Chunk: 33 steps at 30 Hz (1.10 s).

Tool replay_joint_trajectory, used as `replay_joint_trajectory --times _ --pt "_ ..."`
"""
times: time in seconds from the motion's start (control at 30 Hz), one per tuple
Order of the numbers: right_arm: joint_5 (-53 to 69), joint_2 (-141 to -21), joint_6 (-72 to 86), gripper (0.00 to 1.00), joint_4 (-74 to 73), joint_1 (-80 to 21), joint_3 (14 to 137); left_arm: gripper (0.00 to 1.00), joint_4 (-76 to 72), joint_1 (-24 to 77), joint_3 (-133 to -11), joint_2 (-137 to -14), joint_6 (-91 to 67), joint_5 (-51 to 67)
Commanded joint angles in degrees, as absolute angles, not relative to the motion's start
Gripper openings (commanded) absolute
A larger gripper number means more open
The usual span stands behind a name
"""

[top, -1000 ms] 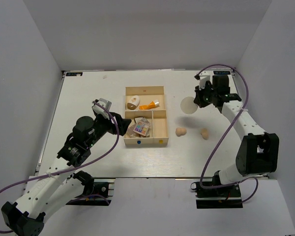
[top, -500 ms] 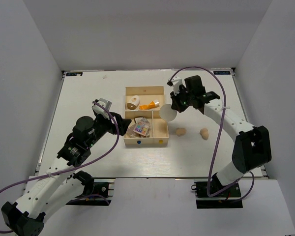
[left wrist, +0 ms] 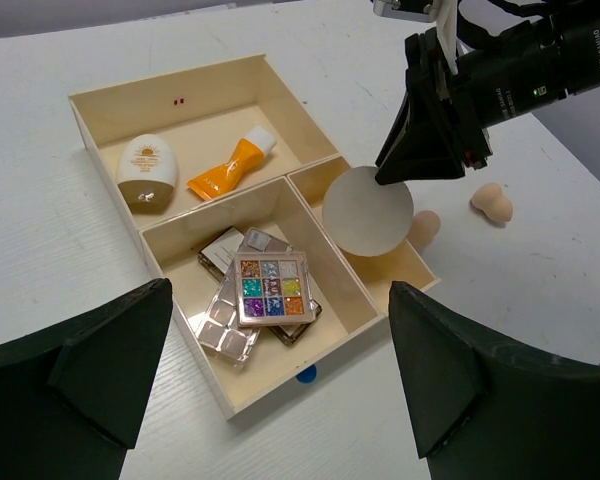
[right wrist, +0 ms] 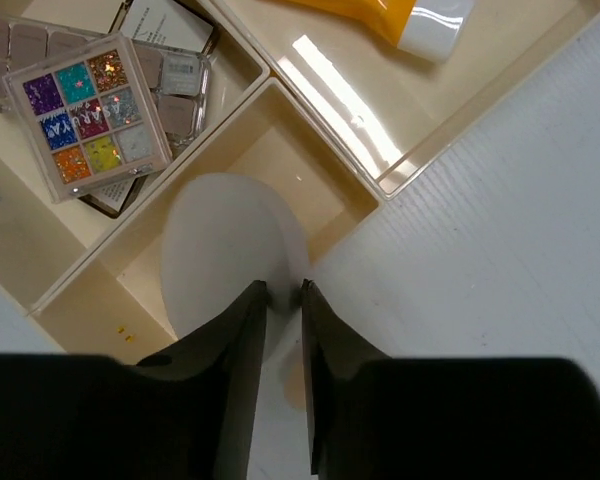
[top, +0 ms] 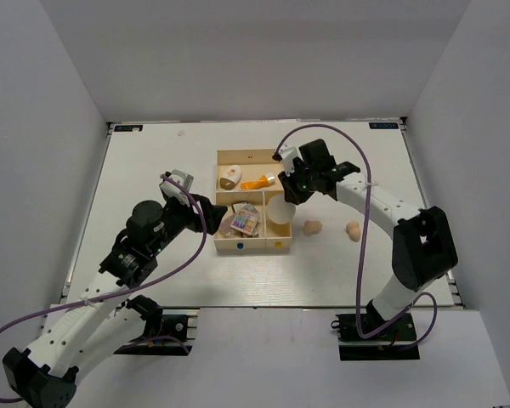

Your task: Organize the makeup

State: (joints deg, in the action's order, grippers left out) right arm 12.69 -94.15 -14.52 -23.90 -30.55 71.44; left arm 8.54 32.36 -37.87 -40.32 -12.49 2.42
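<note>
Hanging over the small near-right compartment of the wooden tray (top: 251, 154), the cream round pad (right wrist: 230, 250) is clamped by its edge in the right gripper (right wrist: 283, 295), jaws narrow. The left gripper (top: 211, 212) is seen spread wide, gripping nothing, just beside the tray. Two peach sponges (top: 313, 227) are seen lying on the table (top: 153, 161), right of the tray.

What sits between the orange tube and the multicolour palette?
Only a wooden divider wall; the orange tube and multicolour palette lie in separate compartments, clearest in the left wrist view.
</note>
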Motion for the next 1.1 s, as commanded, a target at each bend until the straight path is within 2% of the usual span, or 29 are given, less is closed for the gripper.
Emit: replay_joint_trajectory --times 0.0,0.03,0.07,0.13,0.2,0.33,0.57,0.87,1.07 --pt "11.0 -94.6 -14.3 0.33 -23.5 -31.1 72.2 0.98 7.7 31.9 -37.4 -40.3 -12.2 2.5" --pt "10.6 -94.6 -14.2 0.38 -23.5 -31.2 72.2 0.98 7.6 31.9 -37.5 -40.3 -12.2 2.5" --pt "10.4 -94.7 -14.3 0.48 -23.5 -31.2 72.2 0.98 7.7 31.9 -37.4 -40.3 -12.2 2.6" --pt "10.1 -94.6 -14.3 0.59 -23.4 -31.2 71.8 0.98 7.7 31.9 -37.5 -40.3 -12.1 2.5" --pt "10.2 -94.2 -14.4 0.62 -23.5 -31.2 71.9 0.98 7.7 31.9 -37.5 -40.4 -12.2 2.6" --pt "10.5 -91.9 -14.6 0.62 -23.3 -31.0 71.5 0.98 7.8 31.9 -37.5 -40.3 -12.2 2.5" --pt "6.2 -86.2 -17.0 0.49 -21.1 -29.1 64.1 0.98 7.8 31.9 -37.4 -40.3 -12.3 2.8" --pt "6.6 -85.0 -25.8 0.47 -22.7 -25.4 58.0 0.98 7.7 31.9 -37.4 -39.8 -12.3 3.3" --pt "9.0 -91.6 -29.4 0.58 -26.4 -25.8 60.0 0.98 7.7 31.9 -37.4 -39.9 -12.4 3.3"
